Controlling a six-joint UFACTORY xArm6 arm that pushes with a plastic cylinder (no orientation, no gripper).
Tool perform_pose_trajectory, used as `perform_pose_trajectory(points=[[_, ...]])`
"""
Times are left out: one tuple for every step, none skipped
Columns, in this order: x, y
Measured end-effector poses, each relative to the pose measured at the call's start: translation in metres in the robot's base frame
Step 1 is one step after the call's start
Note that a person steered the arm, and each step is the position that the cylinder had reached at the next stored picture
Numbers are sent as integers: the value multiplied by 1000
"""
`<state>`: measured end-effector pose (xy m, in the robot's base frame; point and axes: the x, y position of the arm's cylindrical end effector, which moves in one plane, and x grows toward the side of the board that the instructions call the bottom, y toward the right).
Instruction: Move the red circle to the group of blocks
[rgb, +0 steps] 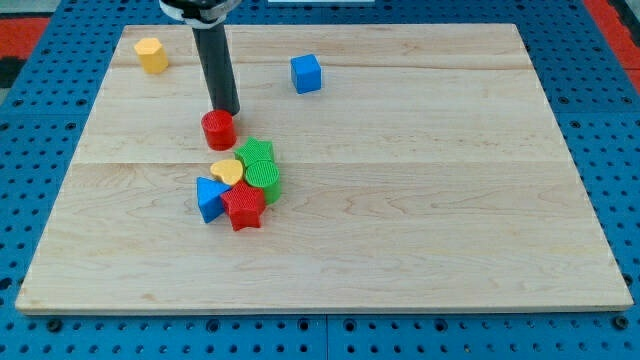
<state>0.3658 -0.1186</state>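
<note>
The red circle (218, 129) is a short red cylinder on the wooden board, left of centre. My tip (225, 111) stands just above it in the view, touching or almost touching its top edge. The group of blocks lies just below and to the right of it: a yellow heart (228, 171), two green blocks (260, 165), a blue triangle (209, 198) and a red star (243, 206), all packed together. A small gap separates the red circle from the group.
A yellow block (151, 55) sits near the board's top left corner. A blue cube (306, 73) sits near the top, right of the rod. The wooden board (450, 200) lies on a blue pegboard table.
</note>
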Motion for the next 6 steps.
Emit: perform_pose_trajectory(points=[[14,0],[27,0],[14,-12],[12,-34],[30,-40],[34,-37]])
